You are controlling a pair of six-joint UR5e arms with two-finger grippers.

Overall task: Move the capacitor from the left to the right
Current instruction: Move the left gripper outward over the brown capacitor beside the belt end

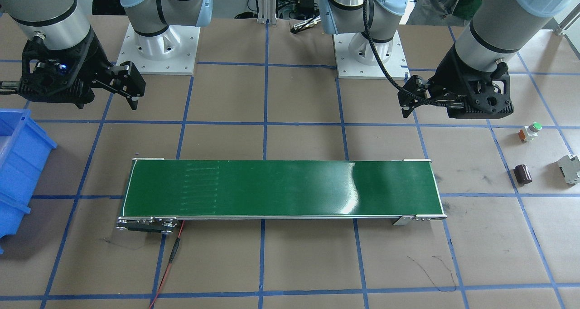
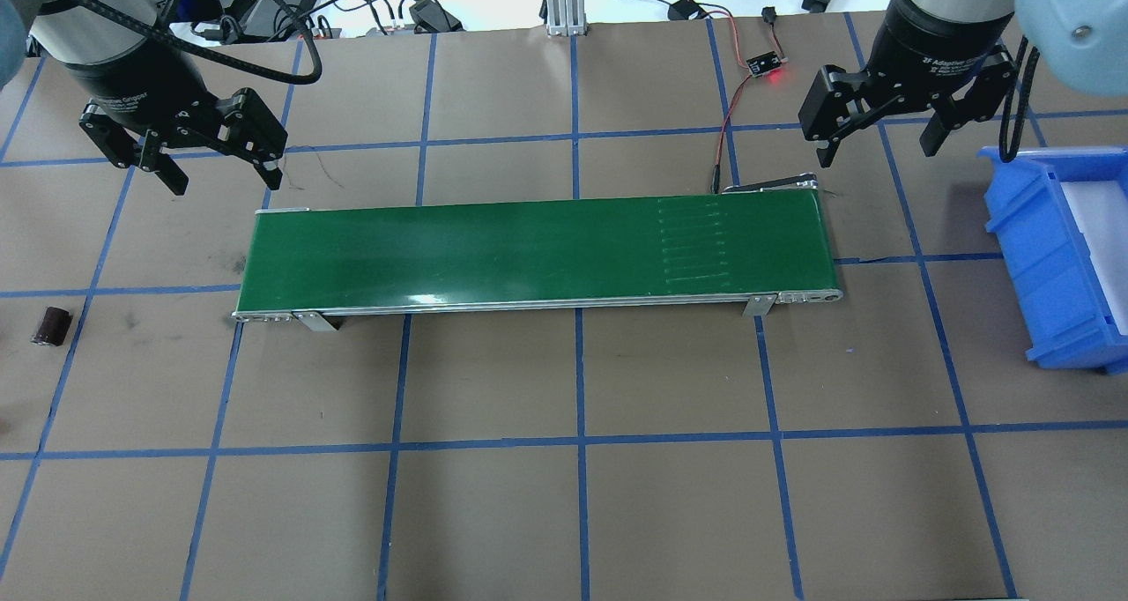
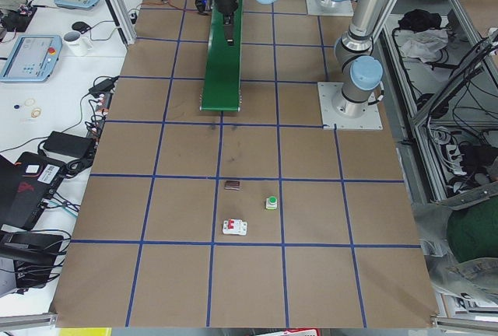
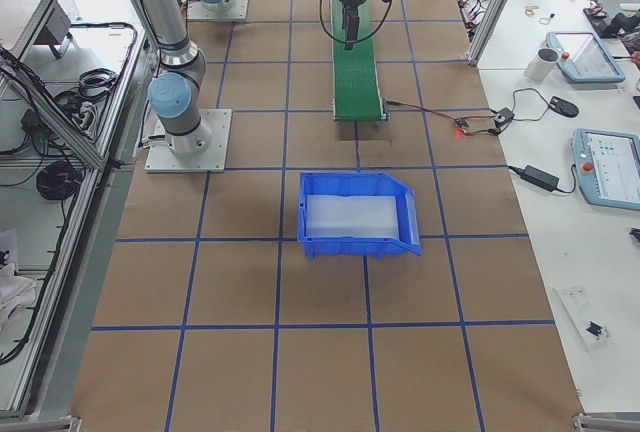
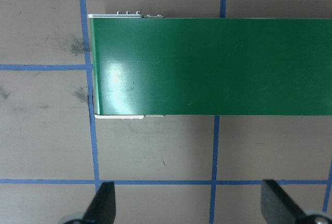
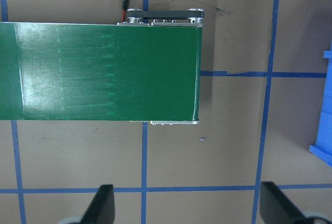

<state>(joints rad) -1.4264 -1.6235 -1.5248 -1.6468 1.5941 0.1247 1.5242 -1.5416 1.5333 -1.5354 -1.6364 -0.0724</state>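
Note:
The capacitor point(image 1: 523, 174) is a small dark maroon cylinder lying on its side on the brown table, well off the left end of the green conveyor belt point(image 2: 529, 253). It also shows in the overhead view point(image 2: 51, 326) and in the exterior left view point(image 3: 233, 186). My left gripper point(image 2: 225, 181) is open and empty, hovering just behind the belt's left end, well away from the capacitor; the front view shows it too point(image 1: 406, 98). My right gripper point(image 2: 877, 152) is open and empty behind the belt's right end. Both wrist views show wide-apart fingertips point(image 5: 101, 206) point(image 6: 101, 203).
A white button part with a green cap point(image 1: 531, 131) and a light grey boxy block point(image 1: 570, 168) lie near the capacitor. A blue bin point(image 2: 1027, 231) stands beyond the belt's right end. A red wire point(image 1: 174, 254) runs from the belt.

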